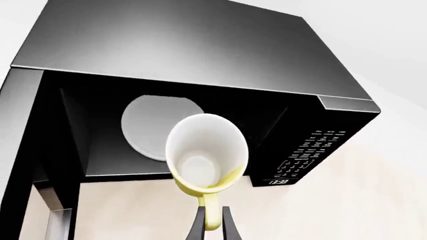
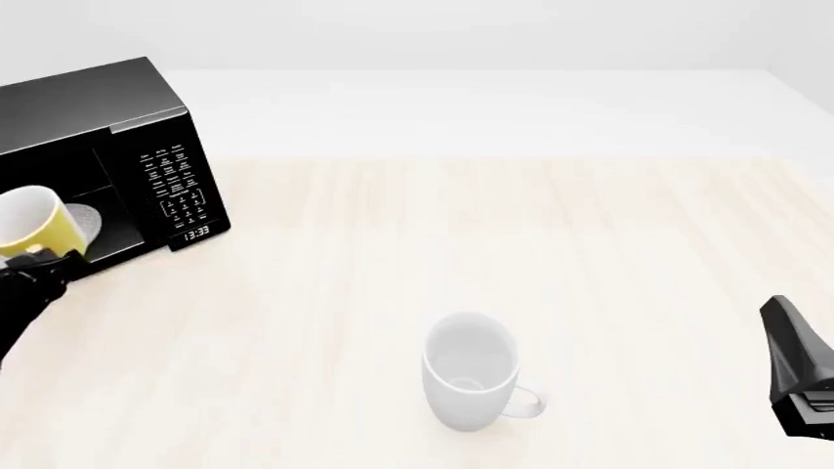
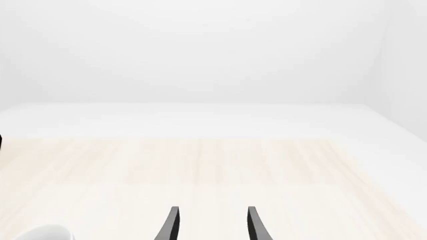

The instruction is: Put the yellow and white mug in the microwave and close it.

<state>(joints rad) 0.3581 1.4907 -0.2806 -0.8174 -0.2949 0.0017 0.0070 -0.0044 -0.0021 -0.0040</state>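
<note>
Pale wood tabletop (image 2: 548,254) fills the scene under a plain white backdrop. At its left edge the yellow and white mug (image 1: 203,155) hangs off the table just in front of the microwave (image 2: 124,127), whose cavity stands open with the white turntable plate (image 1: 143,127) visible beyond the mug's rim. The left gripper (image 1: 212,225) is clamped on the mug's yellow loop handle, the mug tipped so its mouth faces the wrist camera.

I judge the main risk to be the thin handle grip: the mug could swivel or slip as it goes in, or its rim could catch the cavity's lower lip or side wall. The door (image 1: 20,150), swung wide beside the arm, could be knocked.

The right gripper (image 3: 210,222) sits parted and empty, well apart.

Count: one yellow and white mug, one larger white mug (image 2: 472,376), one microwave, two grippers.
</note>
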